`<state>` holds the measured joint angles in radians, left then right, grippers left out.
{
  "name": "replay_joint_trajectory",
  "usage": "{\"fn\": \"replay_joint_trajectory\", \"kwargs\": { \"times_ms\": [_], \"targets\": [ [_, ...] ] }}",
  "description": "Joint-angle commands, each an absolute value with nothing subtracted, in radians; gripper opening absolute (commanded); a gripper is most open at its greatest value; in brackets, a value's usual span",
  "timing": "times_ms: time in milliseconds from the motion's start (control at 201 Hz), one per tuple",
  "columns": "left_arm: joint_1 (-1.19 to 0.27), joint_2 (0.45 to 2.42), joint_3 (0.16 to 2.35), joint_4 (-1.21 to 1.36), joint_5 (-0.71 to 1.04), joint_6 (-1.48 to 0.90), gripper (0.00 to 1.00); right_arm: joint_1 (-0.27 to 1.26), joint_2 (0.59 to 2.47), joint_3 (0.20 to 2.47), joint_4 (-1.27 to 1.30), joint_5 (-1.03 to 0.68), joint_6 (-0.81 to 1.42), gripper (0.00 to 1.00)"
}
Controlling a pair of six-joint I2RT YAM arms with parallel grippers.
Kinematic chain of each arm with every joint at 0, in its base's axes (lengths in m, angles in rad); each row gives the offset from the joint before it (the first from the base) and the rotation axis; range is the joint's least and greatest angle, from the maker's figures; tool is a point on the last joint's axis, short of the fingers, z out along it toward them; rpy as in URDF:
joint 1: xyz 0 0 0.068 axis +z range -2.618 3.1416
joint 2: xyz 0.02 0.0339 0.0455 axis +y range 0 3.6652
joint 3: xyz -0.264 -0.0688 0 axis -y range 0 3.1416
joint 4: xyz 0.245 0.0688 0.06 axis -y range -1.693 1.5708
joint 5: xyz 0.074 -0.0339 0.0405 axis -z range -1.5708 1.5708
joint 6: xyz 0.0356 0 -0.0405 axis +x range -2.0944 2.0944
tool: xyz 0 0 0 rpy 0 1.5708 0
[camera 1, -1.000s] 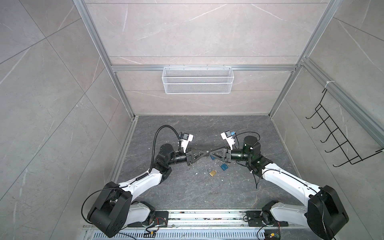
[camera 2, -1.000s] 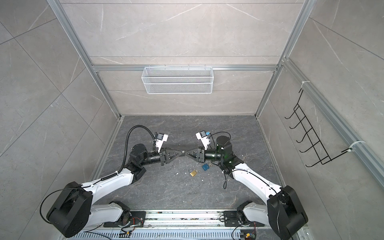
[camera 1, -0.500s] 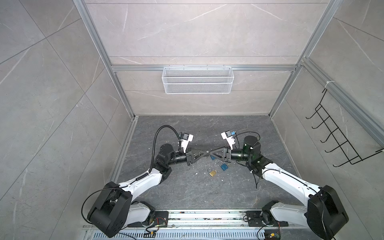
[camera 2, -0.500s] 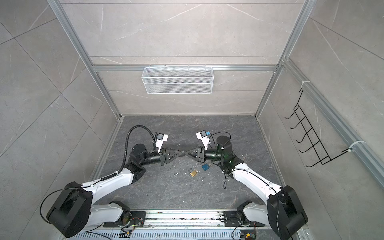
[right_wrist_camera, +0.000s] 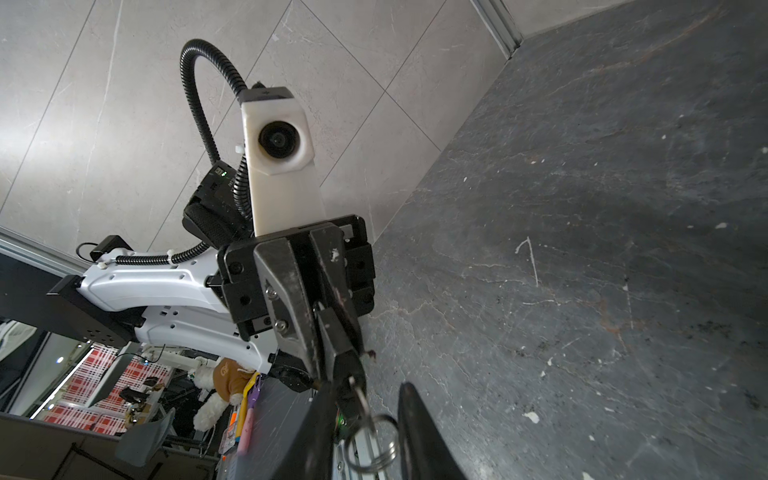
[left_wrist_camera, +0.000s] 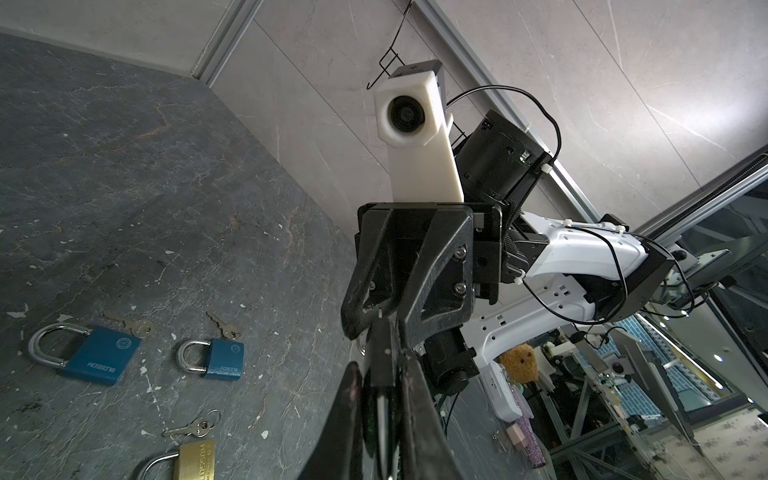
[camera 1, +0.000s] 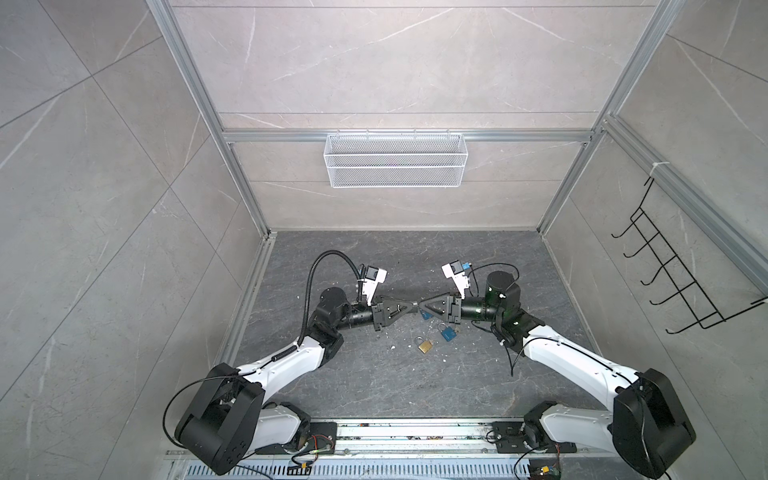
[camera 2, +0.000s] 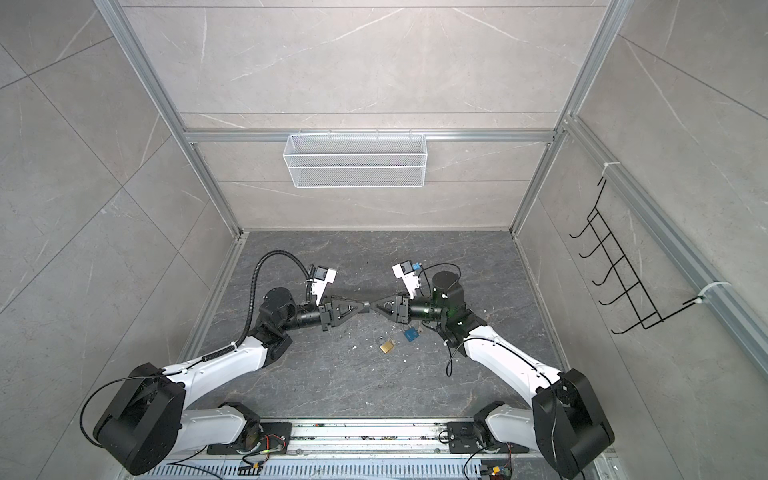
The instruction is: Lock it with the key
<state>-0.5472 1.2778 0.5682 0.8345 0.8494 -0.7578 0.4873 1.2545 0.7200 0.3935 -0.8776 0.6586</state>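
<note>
BOTH TOP VIEWS: The left gripper (camera 1: 412,306) and right gripper (camera 1: 422,306) meet tip to tip above the floor (camera 1: 374,382). Their forearms are stretched level toward each other, with elbows low and outward. The mid-air meeting apparently lets one arm steady a lock while the other works its key. A brass padlock (camera 1: 424,345) and a blue padlock (camera 1: 447,333) lie untouched below.

LEFT WRIST: The left fingers (left_wrist_camera: 347,415) pinch a dark flat piece, judged to be the lock (left_wrist_camera: 380,353), and offer its end to the right gripper. That gripper's fingers converge on it, but whether they clamp anything cannot be told.

RIGHT WRIST: What looks like the key (right_wrist_camera: 356,388) juts from the lock's end. Its ring (right_wrist_camera: 371,440) dangles between the right fingers (right_wrist_camera: 417,428), which stand slightly apart on either side. The left gripper faces the camera head-on
</note>
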Motion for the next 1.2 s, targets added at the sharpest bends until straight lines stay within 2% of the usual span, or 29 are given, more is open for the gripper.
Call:
{"fn": "replay_joint_trajectory", "kwargs": {
  "times_ms": [0, 194, 547, 901, 1195],
  "targets": [
    [-0.545, 1.279, 0.601, 0.899, 0.885, -0.753, 0.0, 0.485, 1.265, 0.74, 0.413, -0.88, 0.65, 0.23],
    [-0.545, 1.282, 0.601, 0.898, 0.885, -0.757, 0.0, 0.485, 1.27, 0.738, 0.432, -0.895, 0.664, 0.19],
    [-0.545, 1.276, 0.6, 0.896, 0.883, -0.752, 0.0, 0.485, 1.271, 0.724, 0.474, -0.926, 0.693, 0.0],
    [-0.544, 1.266, 0.597, 0.903, 0.888, -0.758, 0.0, 0.477, 1.287, 0.68, 0.655, -0.98, 0.784, 0.0],
    [-0.538, 1.247, 0.595, 0.907, 0.911, -0.759, 0.0, 0.412, 1.295, 0.602, 0.944, -1.035, 0.919, 0.0]
  ]
}}
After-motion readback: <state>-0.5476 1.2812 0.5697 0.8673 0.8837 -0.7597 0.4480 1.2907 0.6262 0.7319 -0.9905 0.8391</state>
